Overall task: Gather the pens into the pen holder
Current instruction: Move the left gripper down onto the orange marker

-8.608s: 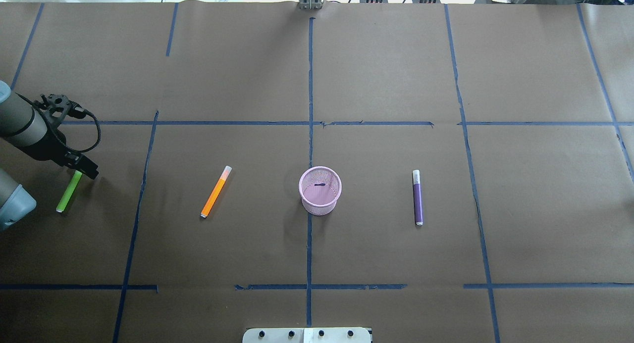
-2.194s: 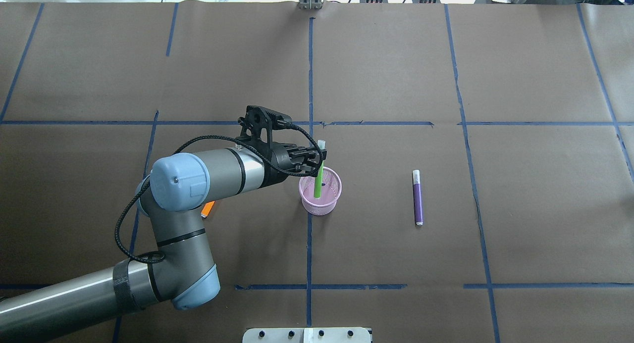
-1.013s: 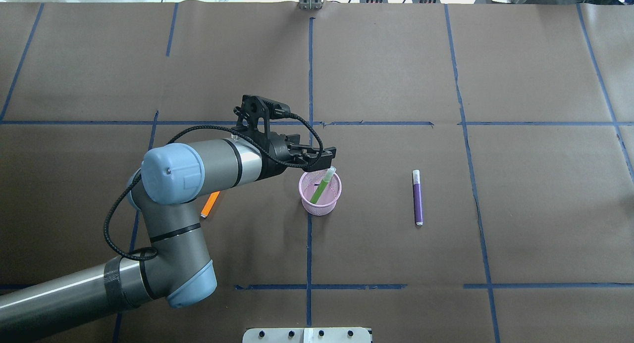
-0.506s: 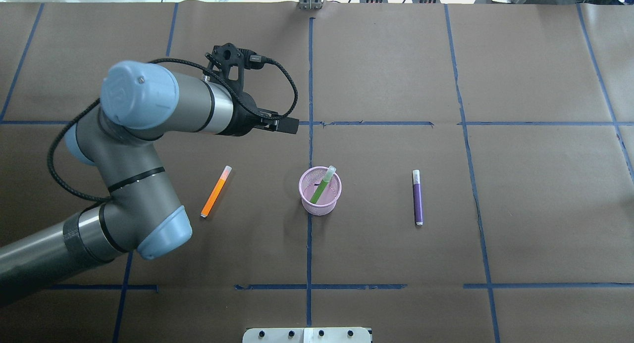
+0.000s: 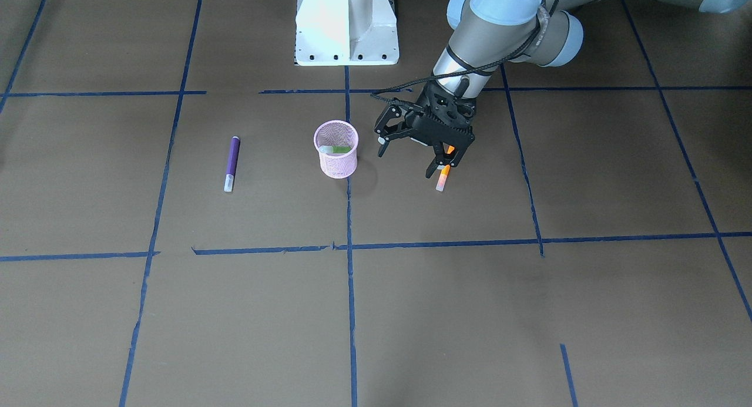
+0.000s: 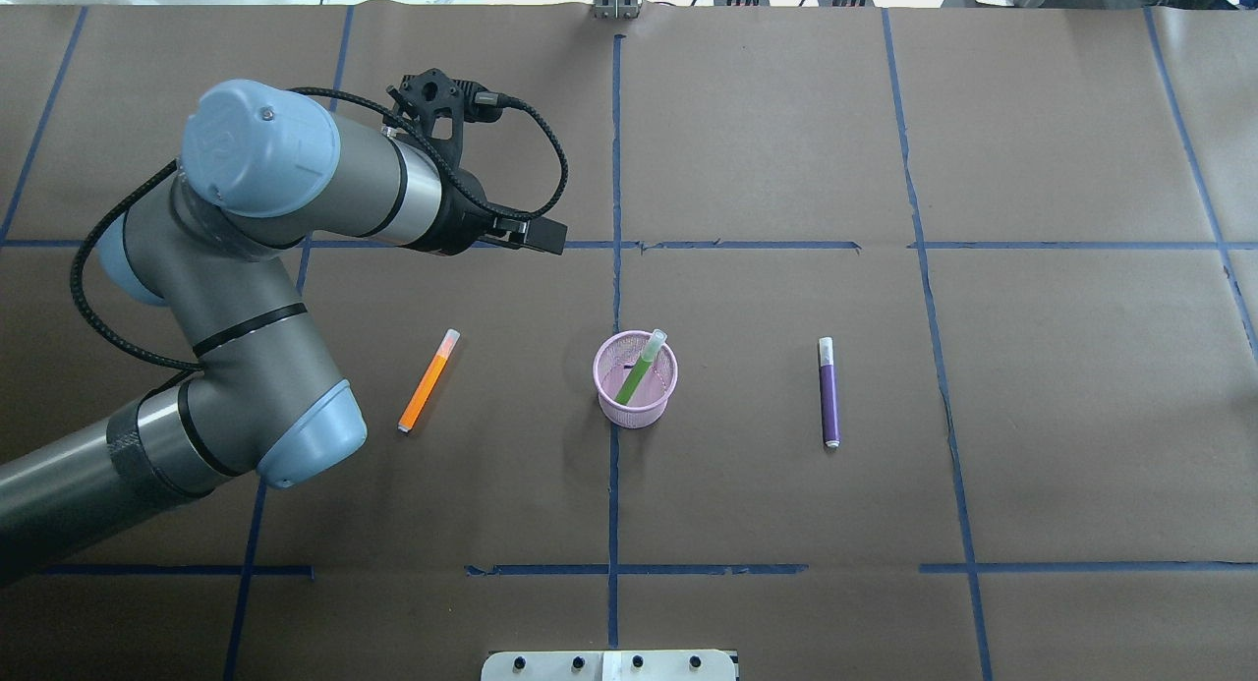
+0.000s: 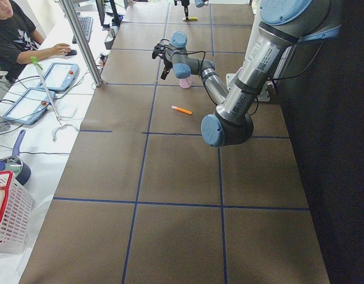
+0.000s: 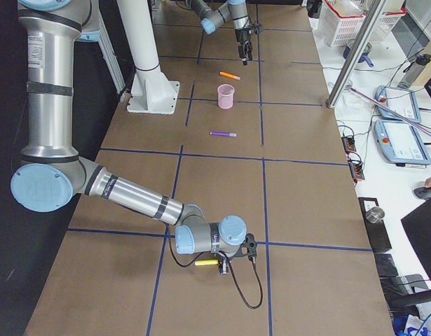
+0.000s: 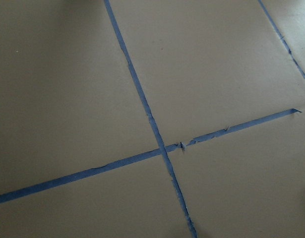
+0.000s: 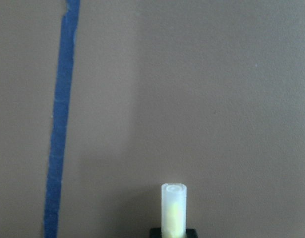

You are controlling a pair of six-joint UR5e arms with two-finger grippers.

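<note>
The left gripper point(image 5: 405, 164) hangs above the table point(image 6: 786, 121) with its fingers spread apart and nothing between them. In the overhead view it sits past the orange pen point(image 6: 428, 384), on the side away from the robot, and touches none of the pens. Its wrist camera shows only brown paper and a crossing of blue tape lines point(image 9: 164, 148).

The orange pen lies flat on the paper, slanted, with its pale cap end pointing away from the robot. It is well apart from the pen holder point(image 6: 629, 411). This pink mesh cup stands upright on the central tape line. The green pen point(image 6: 639, 371) is inside it, leaning, with its pale cap end up against the rim.

The purple pen point(image 6: 829, 396) lies flat on the holder's other side, well apart from it, with its cap end also pointing away from the robot.

At the table's far right end, outside the overhead view, the right gripper point(image 8: 223, 266) is low over the paper at a yellow pen point(image 8: 207, 262). The wrist camera shows that pen's pale cap point(image 10: 173, 198) sticking out from a black part at the picture's bottom edge. I cannot tell whether the fingers are clamped on it.
</note>
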